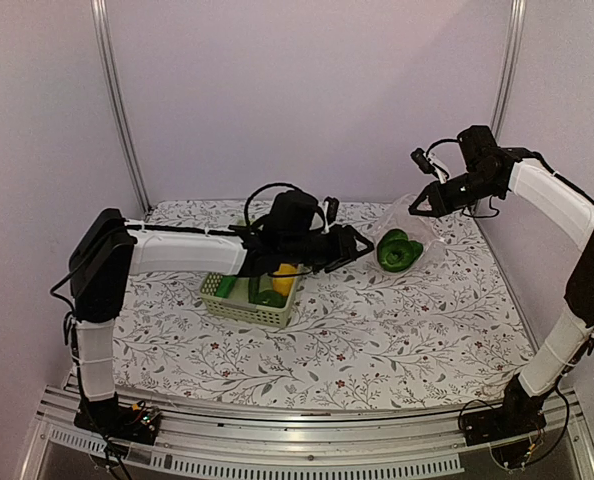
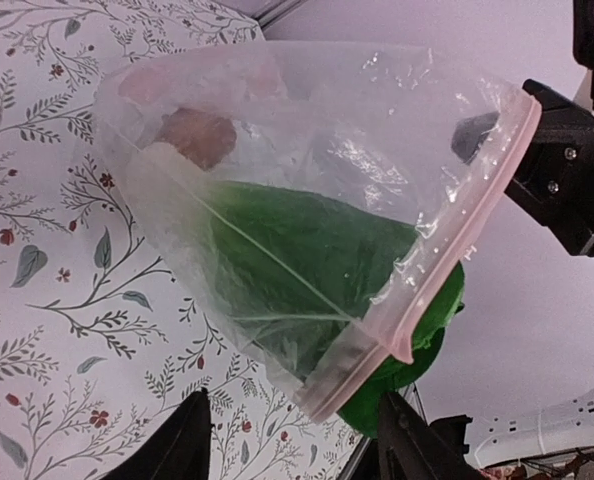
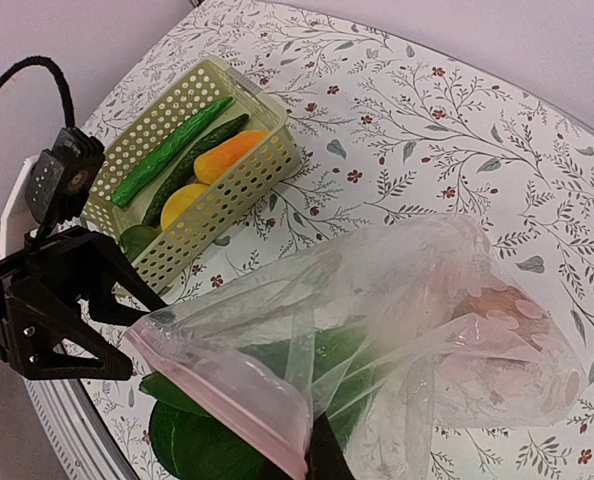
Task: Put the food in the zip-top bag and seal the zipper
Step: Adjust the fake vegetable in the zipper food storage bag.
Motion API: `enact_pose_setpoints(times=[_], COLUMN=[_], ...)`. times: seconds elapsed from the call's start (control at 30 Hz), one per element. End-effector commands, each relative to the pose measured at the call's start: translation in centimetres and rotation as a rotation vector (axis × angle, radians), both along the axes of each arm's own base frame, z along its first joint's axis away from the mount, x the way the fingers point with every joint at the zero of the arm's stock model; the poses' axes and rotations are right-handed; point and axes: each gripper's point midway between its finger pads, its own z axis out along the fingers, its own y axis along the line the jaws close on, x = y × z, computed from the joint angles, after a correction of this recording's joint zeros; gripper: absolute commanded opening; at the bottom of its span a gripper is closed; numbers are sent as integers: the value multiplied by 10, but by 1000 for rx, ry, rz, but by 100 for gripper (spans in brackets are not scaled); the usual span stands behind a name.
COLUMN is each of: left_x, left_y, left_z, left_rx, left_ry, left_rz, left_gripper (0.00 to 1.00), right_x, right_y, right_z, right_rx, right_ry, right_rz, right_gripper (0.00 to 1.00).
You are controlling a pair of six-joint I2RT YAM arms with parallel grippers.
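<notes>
The right hand (image 1: 420,207) is clenched on the zipper (image 2: 477,210), the pink strip along the mouth of the zip-top bag (image 2: 307,150), and holds that edge up above the desk (image 1: 377,330), well to the right of the basket (image 3: 227,190). The bag hangs from this grip, mouth turned toward the basket and its closed end resting on the desk farther from it.

The left hand (image 1: 365,244) reaches in from the basket's side to the lower end of the bag's mouth. Its fingers (image 2: 189,440) stand apart with the rim between them, but whether they are grasping the plastic cannot be told.

Inside the bag lies the leafy green bok choy (image 2: 297,250), its edge sticking out past the rim, with a brown mushroom-like piece (image 2: 199,135) deeper in. In the basket are two green cucumbers (image 3: 167,150), an orange piece (image 3: 232,152) and a yellow one (image 3: 182,203).
</notes>
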Motion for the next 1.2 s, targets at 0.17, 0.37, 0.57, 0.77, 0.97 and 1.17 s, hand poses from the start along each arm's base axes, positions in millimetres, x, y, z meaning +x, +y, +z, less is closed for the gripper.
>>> enact_pose_setpoints(times=[0.17,0.37,0.57,0.77,0.97,1.17], left_x=[-11,-1,21,70,70,39], left_y=[-20,-26,-35,-14,-21,0], left_z=[0,-14,-18,-35,14,51], left_rx=[-18,10,60,173,129,194], left_ry=[-12,-14,-58,-77,-238,-322], left_rz=[-47,-30,6,142,80,107], left_gripper=[53,49,45,45,75,100], right_x=[5,2,-4,-10,-10,-1], right_y=[4,5,6,7,5,5], right_z=[14,12,9,15,16,19], right_rx=[30,40,49,60,51,56], right_ry=[-21,-8,9,-1,-2,-5], right_rz=[-7,0,10,22,7,-7], right_gripper=[0,0,0,0,0,0])
